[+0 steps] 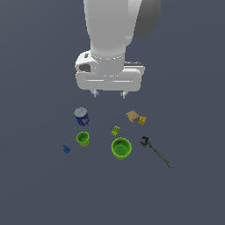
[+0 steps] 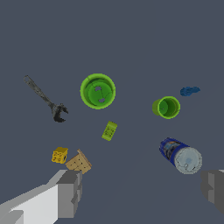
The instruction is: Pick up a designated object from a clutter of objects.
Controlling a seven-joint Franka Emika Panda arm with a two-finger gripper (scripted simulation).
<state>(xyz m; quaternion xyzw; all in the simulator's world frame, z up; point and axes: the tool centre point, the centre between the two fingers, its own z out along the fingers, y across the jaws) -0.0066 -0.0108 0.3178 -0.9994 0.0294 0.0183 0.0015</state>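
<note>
The designated object, a tiny yellow-orange cube with dark marks [image 1: 143, 120] [image 2: 59, 155], lies on the grey floor right beside a tan box [image 1: 132, 116] [image 2: 79, 162]. My gripper [image 1: 109, 93] [image 2: 142, 192] hangs open high above the clutter, holding nothing, with the cube off toward the exterior view's right of it. One grey finger [image 2: 70, 192] shows near the tan box in the wrist view, the other finger [image 2: 214, 190] at the frame's edge.
Scattered around are a large green cup [image 1: 121, 148] [image 2: 97, 91], a small green cup [image 1: 83, 139] [image 2: 166, 107], a blue-and-white can [image 1: 81, 116] [image 2: 181, 155], a yellow-green block [image 1: 115, 130] [image 2: 109, 131], a tiny blue piece [image 1: 66, 149] [image 2: 189, 91] and a dark wrench [image 1: 155, 151] [image 2: 45, 99].
</note>
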